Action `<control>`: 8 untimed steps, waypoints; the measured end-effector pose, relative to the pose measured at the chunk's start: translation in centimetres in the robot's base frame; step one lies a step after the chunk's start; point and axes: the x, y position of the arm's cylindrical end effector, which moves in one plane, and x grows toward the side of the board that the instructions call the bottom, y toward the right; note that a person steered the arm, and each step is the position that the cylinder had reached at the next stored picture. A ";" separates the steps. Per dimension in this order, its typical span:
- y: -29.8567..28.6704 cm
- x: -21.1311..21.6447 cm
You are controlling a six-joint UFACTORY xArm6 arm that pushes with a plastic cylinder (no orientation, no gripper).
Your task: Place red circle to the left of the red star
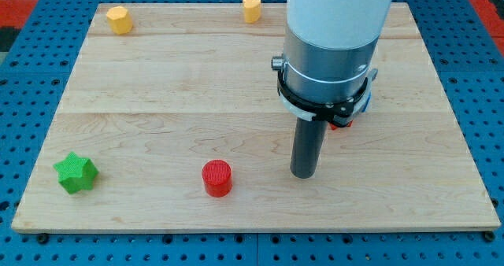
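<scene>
Table [157,101]: light wooden board, filling most of the frame, lying on a blue pegboard surface [31,30] with a grid of holes.
Arm [335,30]: white and grey cylinder coming down from the upper right of the frame, ending in a dark rod.
Tip [303,175]: lower centre-right of the frame, touching the table, set to the right of the red circle with a clear gap between, nearly level with it.
Fingers: none on this arm, only the straight rod; nothing grasped, nothing clenched.
Red circle [217,178]: short red cylinder, standing upright in the lower centre of the frame, near the table's bottom edge, apart from every other block.
Red star: not clearly seen; only a small red sliver [340,124] shows at the lower right rim of the arm's grey collar, right of the rod, shape impossible to make out.
Blue block [367,102]: thin blue edge peeping out at the right side of the collar, just above the red sliver, shape hidden.
Green star [75,172]: lower left of the frame, close to the table's left edge, well apart from the red circle.
Yellow block [119,20]: upper left of the frame, near the table's top edge, rounded shape.
Second yellow block [251,8]: top centre of the frame, at the table's top edge, just left of the arm, partly rounded.
</scene>
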 end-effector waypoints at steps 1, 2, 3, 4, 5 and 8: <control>-5.8 3.1; -11.7 5.5; -13.6 1.3; -9.1 -0.7; -6.1 -0.2; -1.8 -4.5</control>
